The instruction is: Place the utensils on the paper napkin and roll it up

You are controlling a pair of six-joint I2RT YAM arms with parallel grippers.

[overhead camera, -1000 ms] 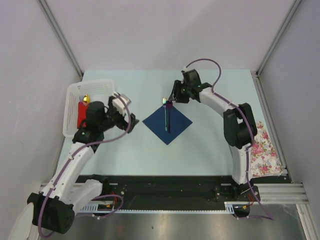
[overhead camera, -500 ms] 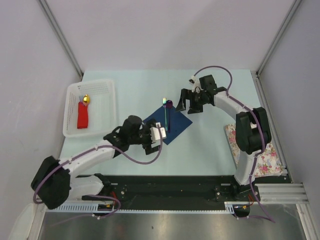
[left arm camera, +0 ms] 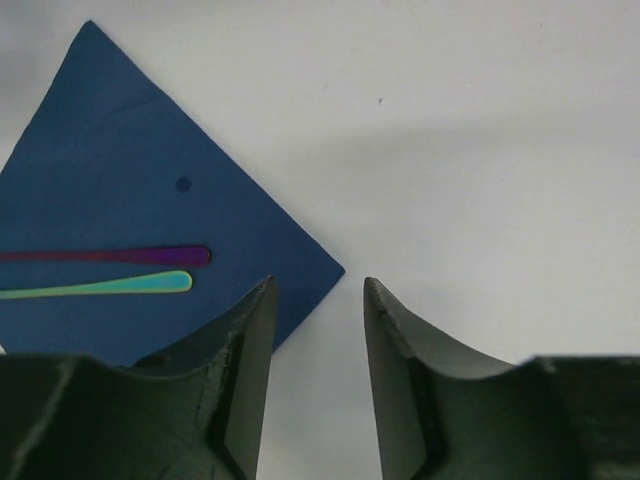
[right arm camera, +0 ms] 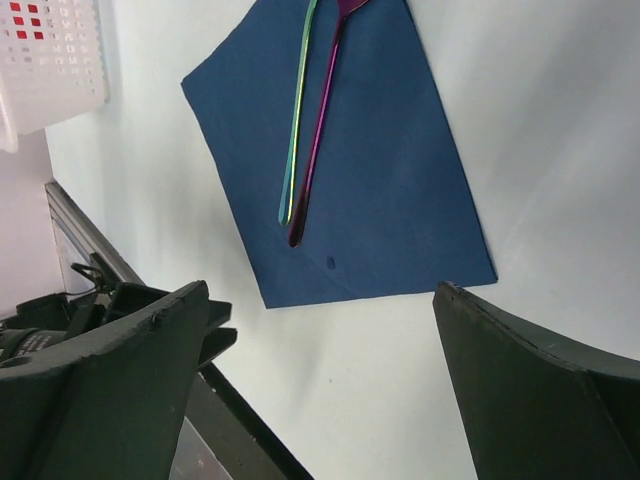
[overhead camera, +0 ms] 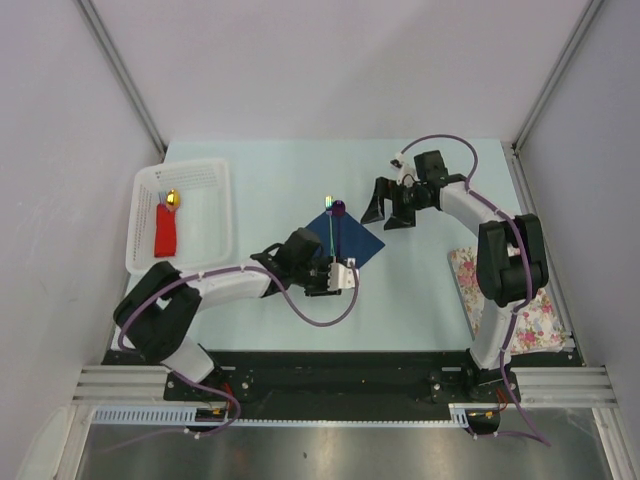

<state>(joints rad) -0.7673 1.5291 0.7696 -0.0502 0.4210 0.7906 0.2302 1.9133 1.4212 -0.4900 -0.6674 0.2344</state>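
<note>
The paper napkin point(overhead camera: 352, 240) is a navy-blue square lying cornerwise at mid-table. Two slim utensils point(overhead camera: 333, 228), one green and one purple, lie side by side on it, their shiny ends reaching past its far corner. My left gripper point(overhead camera: 345, 273) is low at the napkin's near corner. In the left wrist view the napkin point(left arm camera: 130, 180) has its corner between the fingertips, and the left gripper point(left arm camera: 318, 287) stands narrowly open. My right gripper point(overhead camera: 386, 217) hovers right of the napkin point(right arm camera: 380, 190), wide open and empty.
A white basket point(overhead camera: 215, 215) at the left holds a red flat object point(overhead camera: 165, 232) and a gold spoon point(overhead camera: 173, 198). A floral cloth point(overhead camera: 520, 300) lies at the right edge, under the right arm. The black base rail point(overhead camera: 330, 365) runs along the near edge.
My left arm swung from beside the basket down to the napkin's near corner, and its jaws narrowed. My right gripper pulled back to the right from the utensils and opened wide.
</note>
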